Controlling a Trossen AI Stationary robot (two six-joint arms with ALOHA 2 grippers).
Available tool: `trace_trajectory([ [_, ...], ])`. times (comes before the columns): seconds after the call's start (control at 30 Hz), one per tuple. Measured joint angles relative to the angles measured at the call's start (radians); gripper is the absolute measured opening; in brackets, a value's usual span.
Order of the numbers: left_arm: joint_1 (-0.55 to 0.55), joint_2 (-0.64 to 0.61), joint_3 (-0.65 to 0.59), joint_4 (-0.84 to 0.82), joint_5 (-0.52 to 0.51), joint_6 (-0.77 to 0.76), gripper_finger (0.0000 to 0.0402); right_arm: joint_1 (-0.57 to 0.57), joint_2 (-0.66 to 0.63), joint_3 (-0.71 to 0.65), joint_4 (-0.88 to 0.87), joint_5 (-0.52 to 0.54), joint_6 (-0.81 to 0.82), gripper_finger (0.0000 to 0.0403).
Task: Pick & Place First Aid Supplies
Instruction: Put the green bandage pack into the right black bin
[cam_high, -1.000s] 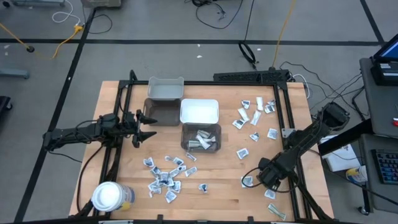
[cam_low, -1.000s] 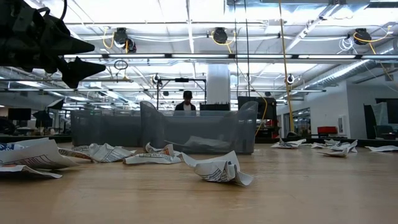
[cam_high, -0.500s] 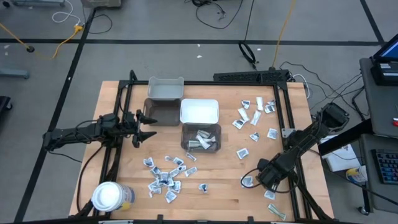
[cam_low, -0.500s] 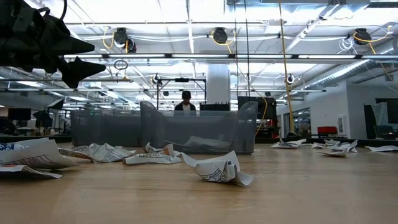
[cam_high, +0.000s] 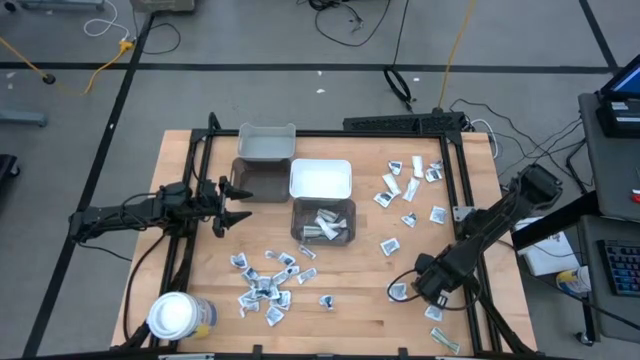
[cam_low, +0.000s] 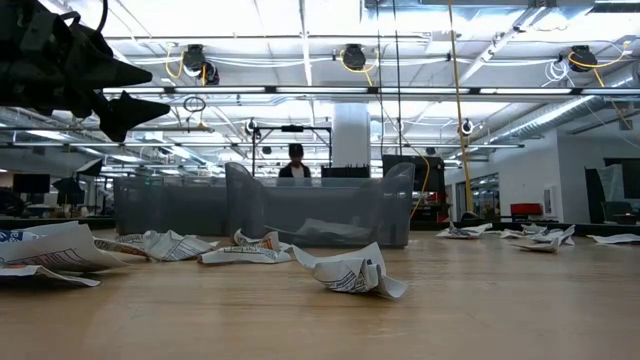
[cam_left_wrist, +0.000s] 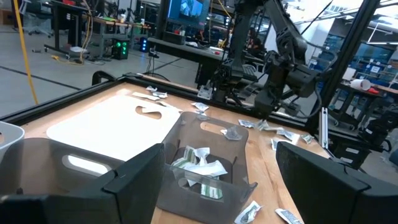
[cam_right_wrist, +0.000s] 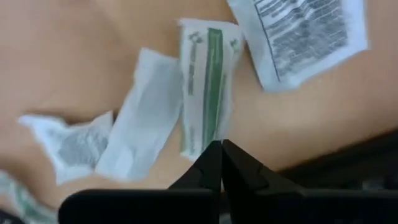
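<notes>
First aid supplies lie scattered on the wooden table: one cluster of white printed packets near the front centre, another at the far right. My right gripper points down at the near right, shut at the end of a green-striped packet. That packet lies between a plain white packet and a printed one. My left gripper hangs open and level, left of the bins, holding nothing. My right gripper comes from above, slanting down, and its two fingertips meet on the short end of the green-striped packet, pinching only its edge. The fingers lie along the packet's length. Whether the packet is clear of the table, I cannot tell.
Four bins stand mid-table: a grey one at the far side, a dark empty one just in front of it, a white one, and a clear grey one holding several packets. A white-lidded jar stands at the near left corner. A black frame borders the table.
</notes>
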Motion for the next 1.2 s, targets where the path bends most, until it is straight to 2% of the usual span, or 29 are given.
trace_trajectory([
  [0.3,0.000,0.000,0.000,0.000,0.000,0.000,0.0310,-0.033,-0.037,0.204,-0.305,-0.002,-0.124,0.0001],
  [0.57,0.000,0.000,0.000,0.000,0.000,0.000,0.0310,-0.067,-0.037,0.377,-0.501,-0.002,-0.228,0.0001],
  [0.73,0.000,0.000,0.000,0.000,0.000,0.000,0.0310,-0.116,-0.035,0.423,-0.510,0.033,-0.265,0.0000],
  [0.87,0.000,0.000,0.000,0.000,0.000,0.000,0.0310,-0.207,0.003,0.443,-0.505,0.056,-0.323,0.0000],
  [1.2,0.000,0.000,0.000,0.000,0.000,0.000,0.0310,-0.458,0.184,0.627,-0.491,0.085,-0.590,0.0000],
])
